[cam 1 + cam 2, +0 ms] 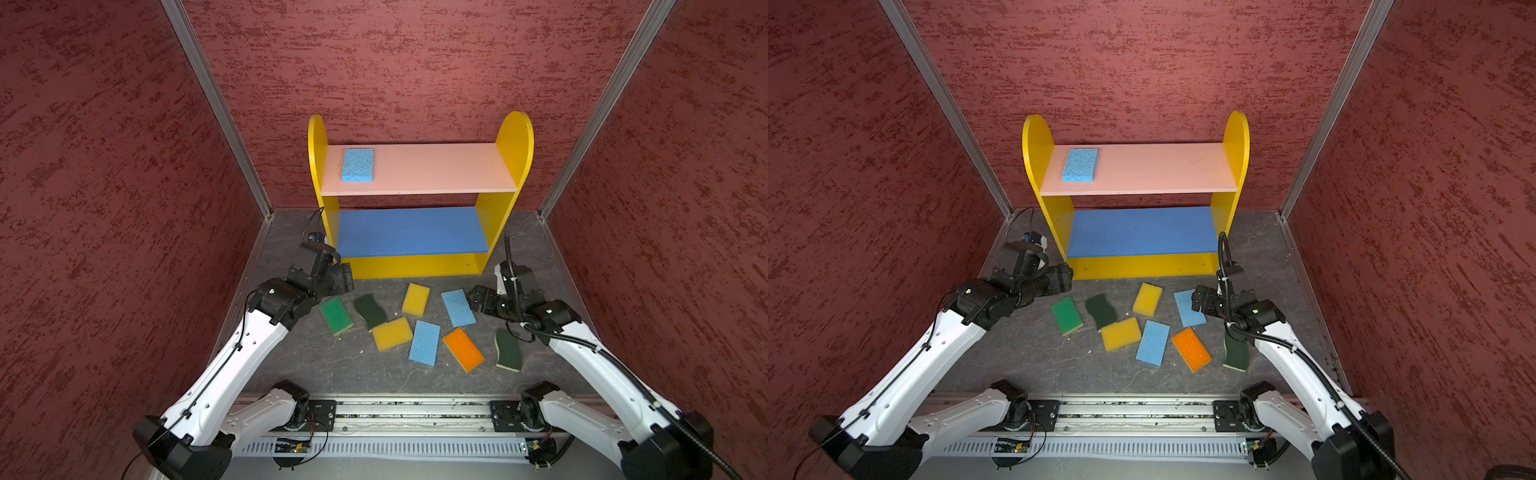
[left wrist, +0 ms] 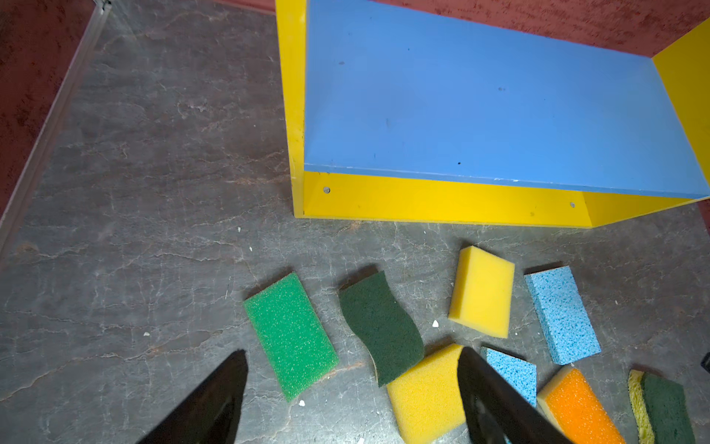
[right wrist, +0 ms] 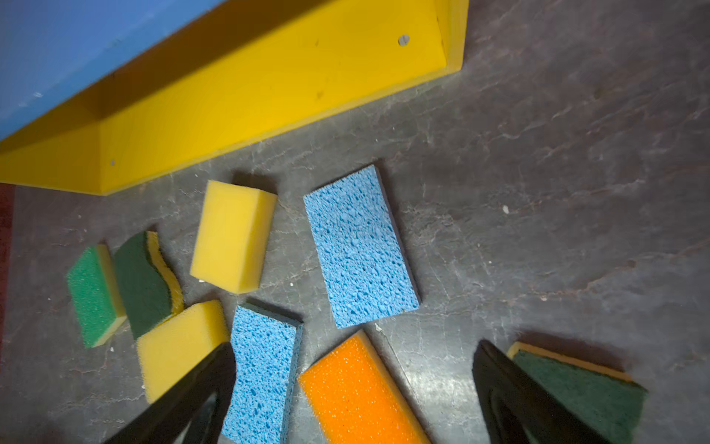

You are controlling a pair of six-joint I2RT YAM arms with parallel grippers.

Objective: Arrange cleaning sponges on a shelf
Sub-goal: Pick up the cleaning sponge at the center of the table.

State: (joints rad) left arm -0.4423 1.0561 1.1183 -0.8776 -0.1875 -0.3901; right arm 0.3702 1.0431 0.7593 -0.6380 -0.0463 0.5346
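My right gripper (image 3: 353, 346) hangs empty, jaws apart. The orange-topped sponge (image 3: 357, 392), five o'clock from the shelf (image 1: 514, 141), looks light and squashy; I'd pinch its long sides.

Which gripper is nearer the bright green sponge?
Left. The left gripper hangs open just beside the bright green sponge, towards the shelf; the right gripper is open across the pile, at a light blue sponge.

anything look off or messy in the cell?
Eight sponges lie scattered askew on the floor before the shelf; only one blue sponge is on the pink board. White crumbs dot the floor.
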